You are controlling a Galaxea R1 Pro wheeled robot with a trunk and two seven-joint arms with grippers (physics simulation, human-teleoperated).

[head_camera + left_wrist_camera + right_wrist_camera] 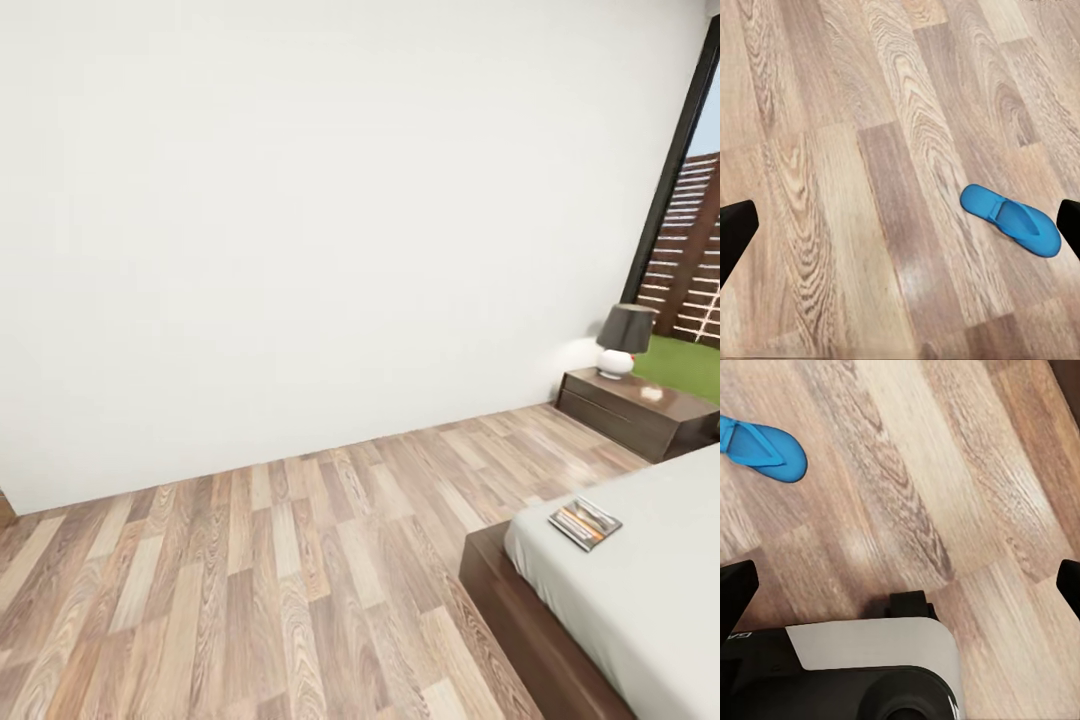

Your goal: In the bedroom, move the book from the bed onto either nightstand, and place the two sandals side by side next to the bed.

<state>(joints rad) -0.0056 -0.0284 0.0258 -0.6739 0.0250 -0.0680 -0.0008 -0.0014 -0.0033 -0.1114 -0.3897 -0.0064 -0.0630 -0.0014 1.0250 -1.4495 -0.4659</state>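
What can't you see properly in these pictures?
- Book on the bed, head view: cover lettering too small to read.
- Bed, head view: cut off by the picture's edge.
- Sandal, right wrist view: its end cut off by the edge.
- Sandal, left wrist view: whether it is the same one is unclear.

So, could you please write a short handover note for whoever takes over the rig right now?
Left gripper: open, empty, above bare floor.
Right gripper: open, empty, over the floor beside the robot's base.
The book lies on the bed, near its corner. The nightstand stands beyond the bed by the wall, with a lamp on it.
One blue sandal lies on the floor in the left wrist view; a sandal also shows in the right wrist view, and I cannot tell whether it is the same one.
Done: nothing yet. Left: book to nightstand, both sandals beside the bed.
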